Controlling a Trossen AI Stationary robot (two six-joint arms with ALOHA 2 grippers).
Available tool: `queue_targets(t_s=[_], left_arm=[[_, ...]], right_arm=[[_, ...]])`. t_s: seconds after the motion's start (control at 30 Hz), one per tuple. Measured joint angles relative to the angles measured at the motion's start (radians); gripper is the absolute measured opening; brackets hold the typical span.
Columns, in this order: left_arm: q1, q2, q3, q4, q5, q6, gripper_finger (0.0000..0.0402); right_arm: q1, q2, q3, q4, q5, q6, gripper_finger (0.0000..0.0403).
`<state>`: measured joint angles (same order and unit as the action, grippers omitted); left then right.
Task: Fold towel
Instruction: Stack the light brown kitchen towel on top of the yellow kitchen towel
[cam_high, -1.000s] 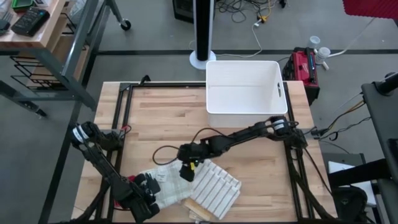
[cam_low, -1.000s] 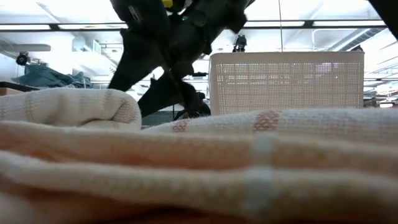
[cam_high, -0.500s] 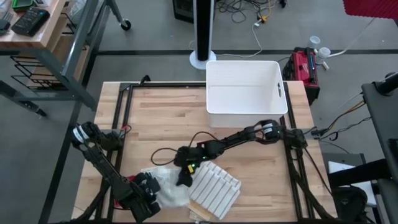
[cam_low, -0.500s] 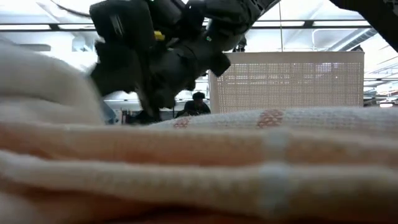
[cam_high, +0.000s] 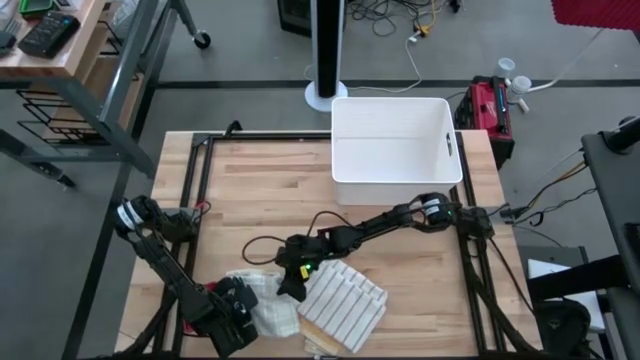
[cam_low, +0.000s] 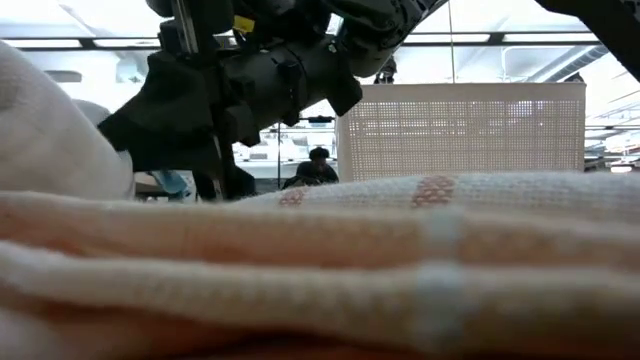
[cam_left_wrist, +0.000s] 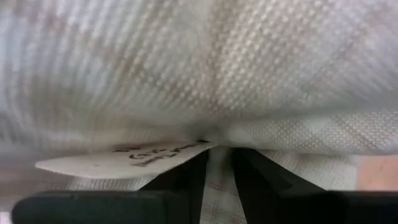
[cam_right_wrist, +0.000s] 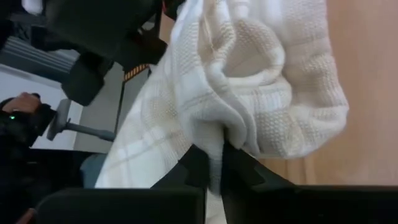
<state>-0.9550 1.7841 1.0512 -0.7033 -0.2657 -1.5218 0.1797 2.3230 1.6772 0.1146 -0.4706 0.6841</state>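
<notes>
On towel (cam_left_wrist: 261, 68): tag (cam_left_wrist: 124, 160), writing unreadable.

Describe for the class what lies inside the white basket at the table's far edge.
From above, the white basket shows only its bare white floor and walls; nothing lies inside. The towel sits outside it, near the front edge. The table surface beneath the basket is covered.

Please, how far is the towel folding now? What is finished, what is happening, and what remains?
Done: the towel looks partly doubled over near the table's front edge, a separate striped one flat beside it.
In hand: the right gripper is shut on a bunched fold of cloth, and the left gripper pinches the towel by its label.
Left: the bunched side still needs laying flat and squaring up.
</notes>
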Motion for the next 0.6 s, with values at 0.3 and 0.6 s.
queue_targets(t_s=[0.3, 0.6], left_arm=[[0.006, -0.020, -0.004, -0.034, -0.068, 0.004, 0.0076], [0.074, -0.046, 0.008, -0.031, -0.149, 0.122, 0.0076]], right_arm=[[0.030, -0.086, 0.001, -0.084, 0.012, -0.005, 0.0005], [0.083, -0.234, 0.001, -0.453, 0.244, -0.117, 0.0002]])
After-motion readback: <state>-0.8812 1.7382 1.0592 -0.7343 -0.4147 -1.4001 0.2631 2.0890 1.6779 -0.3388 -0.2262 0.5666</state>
